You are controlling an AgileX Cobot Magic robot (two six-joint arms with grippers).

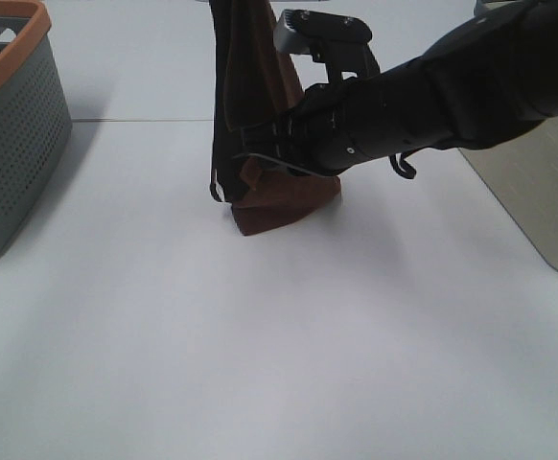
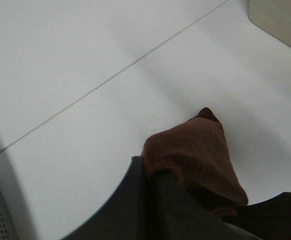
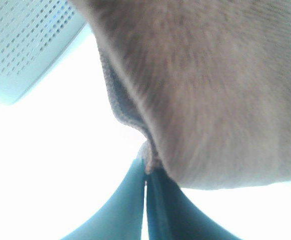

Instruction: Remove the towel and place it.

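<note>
A: Where do we log the towel [image 1: 284,206]?

B: Upper centre of the high view. It hangs as a tall reddish-brown fold from the top edge of the frame. Its bunched lower end hangs above the white table [image 1: 279,374].

A: Grippers?

B: The right arm [image 1: 452,91] reaches in from the upper right and crosses the middle. In its wrist view we note the right gripper [image 3: 146,169] with its fingers pressed together, pinching a thick rolled edge of the cloth at their tips. The left gripper [image 2: 146,167] reads the same: two dark fingers closed, cloth bulging out just past the tips, one pointed corner farthest from them. In the high view we cannot pick the left gripper out for certain.

A: Edges around us?

B: A grey perforated basket [image 1: 15,144] with an orange rim sits at the left edge of the frame, well apart from the towel. A beige panel [image 1: 538,192] lies at the right edge, partly under the arm. A thin seam [image 1: 135,120] crosses the table and meets the towel near its mid-height.

A: Room to move?

B: We log a wide band of white tabletop across the whole lower half of the high view. On the left, a broad gap lies between towel and basket.
</note>
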